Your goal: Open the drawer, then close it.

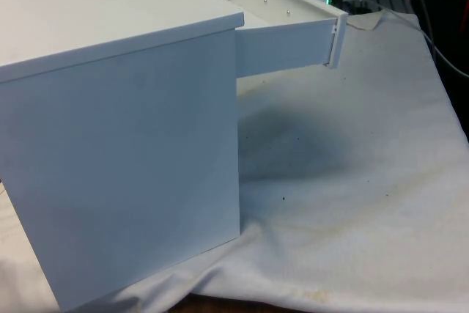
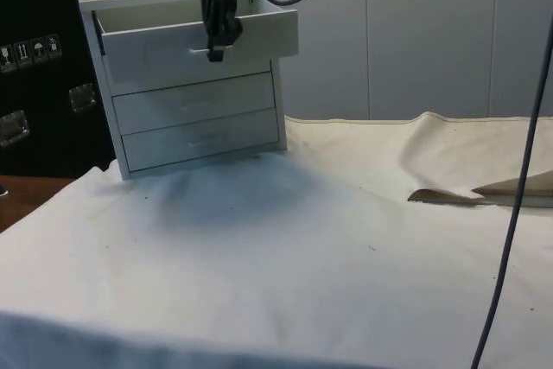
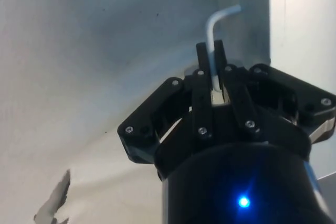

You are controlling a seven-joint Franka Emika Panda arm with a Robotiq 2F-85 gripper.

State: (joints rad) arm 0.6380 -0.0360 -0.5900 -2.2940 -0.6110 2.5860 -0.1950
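chest (image 1: 124,144) hiding fingers (image 3: 203,59), handle (image 3: 212,30)

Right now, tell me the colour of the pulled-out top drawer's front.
White, clearest in the side view: top drawer's front.

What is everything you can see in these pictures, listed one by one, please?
chest: one, white, three drawers, on the cloth at the side view's left; its plain side faces the front view.
top drawer: one, white, pulled out; juts toward the front view's right.
lower drawers: two, white, pushed in.
handle: one, pale bent bar on the top drawer's face, between the pincer's fingers.
cloth: one, white, creased and speckled, over the table.
paper scraps: two or so, brownish, at the side view's right edge.
cables: dark; one hangs at the side view's right, one arcs above the chest.
pincer: one, black, shut on the handle at the top drawer's front.
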